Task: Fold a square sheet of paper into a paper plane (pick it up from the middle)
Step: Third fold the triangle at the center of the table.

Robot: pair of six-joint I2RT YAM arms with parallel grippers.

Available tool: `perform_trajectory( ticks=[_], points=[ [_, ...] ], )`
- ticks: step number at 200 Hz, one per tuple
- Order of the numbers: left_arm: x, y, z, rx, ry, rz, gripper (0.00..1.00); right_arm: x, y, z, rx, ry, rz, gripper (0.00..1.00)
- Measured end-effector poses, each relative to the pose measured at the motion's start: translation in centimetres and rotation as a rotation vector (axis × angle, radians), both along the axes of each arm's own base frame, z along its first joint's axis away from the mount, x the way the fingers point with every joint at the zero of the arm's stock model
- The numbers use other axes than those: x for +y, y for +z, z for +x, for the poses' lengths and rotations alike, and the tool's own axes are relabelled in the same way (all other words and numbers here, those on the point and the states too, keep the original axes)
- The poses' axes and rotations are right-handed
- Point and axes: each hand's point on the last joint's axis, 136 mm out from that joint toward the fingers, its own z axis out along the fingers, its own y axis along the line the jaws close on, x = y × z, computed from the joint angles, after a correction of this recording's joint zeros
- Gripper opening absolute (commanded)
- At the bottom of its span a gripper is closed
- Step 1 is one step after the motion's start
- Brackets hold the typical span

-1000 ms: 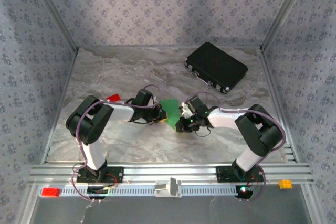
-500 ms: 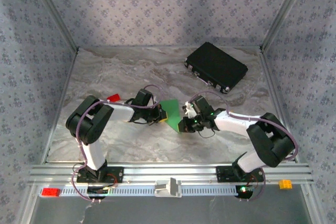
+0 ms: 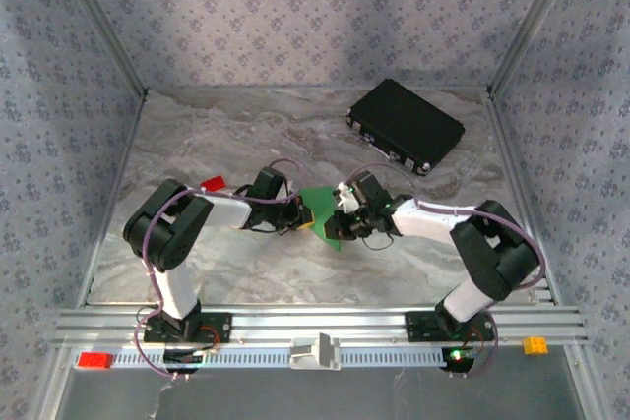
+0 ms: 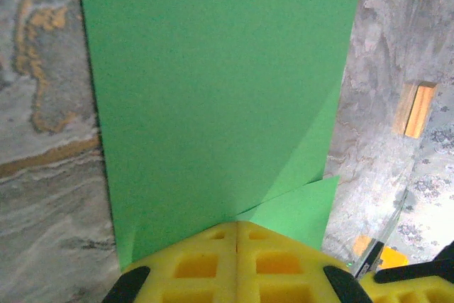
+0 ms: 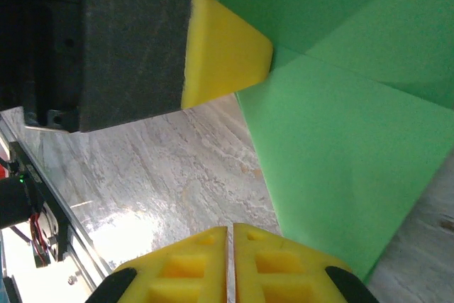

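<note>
The left gripper point(image 4: 236, 226), fingers pressed together, rests its tips on folded green paper point(image 4: 213, 90); the right gripper point(image 5: 230, 230), fingers slightly apart, has the paper just beyond its tips.

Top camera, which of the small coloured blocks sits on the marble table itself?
The red block just behind the left arm; the other red block and the orange block sit down at the front rail.

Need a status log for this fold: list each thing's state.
paper: partly folded, creased, lying flat.
left hand: shut, tips on the paper.
right hand: slightly open, beside the paper's edge.
black case: closed, lying flat.
red block: resting loose, untouched.
</note>
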Motion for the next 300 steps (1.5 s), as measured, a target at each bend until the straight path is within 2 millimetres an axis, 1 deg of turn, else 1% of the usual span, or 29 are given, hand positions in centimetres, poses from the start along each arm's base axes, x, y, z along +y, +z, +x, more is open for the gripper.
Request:
perform_trajectory(
  ticks=[29, 57, 73, 109, 142, 153, 164, 179, 192, 207, 215, 225, 234, 250, 265, 284, 300],
  points=[
    [0.0, 0.0, 0.0, 0.0, 0.0, 0.0, 0.0, 0.1, -1.2, -0.8, 0.029, 0.017, -0.023, 0.11],
    [0.0, 0.0, 0.0, 0.0, 0.0, 0.0, 0.0, -1.3, -3.0, -2.2, 0.062, 0.011, -0.05, 0.11],
    [0.0, 0.0, 0.0, 0.0, 0.0, 0.0, 0.0, -1.9, -2.9, -2.3, 0.05, -0.001, -0.034, 0.11],
    [0.0, 0.0, 0.0, 0.005, 0.005, -0.001, 0.0, -3.6, -2.8, -3.4, 0.053, -0.035, -0.012, 0.12],
    [0.0, 0.0, 0.0, 0.003, 0.019, -0.014, 0.0, -4.1, -2.0, -3.6, 0.053, -0.051, -0.011, 0.12],
    [-0.1, 0.1, -0.1, 0.001, 0.026, -0.016, 0.0, -4.1, -1.5, -3.4, 0.042, -0.056, -0.011, 0.12],
    [-0.1, 0.1, -0.1, -0.002, 0.038, -0.016, 0.0, -4.0, -0.9, -2.9, 0.023, -0.063, -0.013, 0.15],
    [-0.1, 0.1, -0.2, -0.005, 0.064, -0.014, 0.0, -4.1, -0.2, -1.7, -0.008, -0.093, -0.024, 0.26],
    [0.0, 0.1, -0.4, -0.009, 0.089, -0.009, 0.0, -4.4, 0.2, -0.6, -0.034, -0.126, -0.038, 0.32],
    [0.1, 0.1, -0.9, -0.009, 0.114, -0.001, 0.0, -4.7, 0.5, 0.4, -0.048, -0.158, -0.049, 0.35],
    [0.3, 0.1, -1.2, -0.008, 0.126, 0.005, 0.01, -4.8, 0.5, 0.7, -0.054, -0.167, -0.053, 0.36],
    [0.6, 0.2, -1.5, -0.009, 0.138, 0.013, 0.06, -4.8, 0.6, 1.1, -0.057, -0.174, -0.056, 0.37],
    [0.8, 0.2, -1.7, -0.01, 0.145, 0.021, 0.09, -4.6, 0.5, 1.4, -0.055, -0.174, -0.057, 0.37],
    [1.1, 0.4, -1.7, -0.012, 0.158, 0.034, 0.14, -4.4, 0.2, 1.7, -0.044, -0.172, -0.063, 0.37],
    [1.3, 0.9, -1.6, -0.032, 0.163, 0.039, 0.19, -4.2, -0.3, 1.8, -0.033, -0.167, -0.062, 0.37],
    [1.5, 1.7, -1.5, -0.057, 0.161, 0.043, 0.23, -3.9, -0.9, 1.8, -0.014, -0.164, -0.065, 0.37],
    [1.7, 2.2, -1.5, -0.071, 0.158, 0.049, 0.23, -3.7, -1.0, 2.0, -0.008, -0.164, -0.067, 0.37]
  ],
)
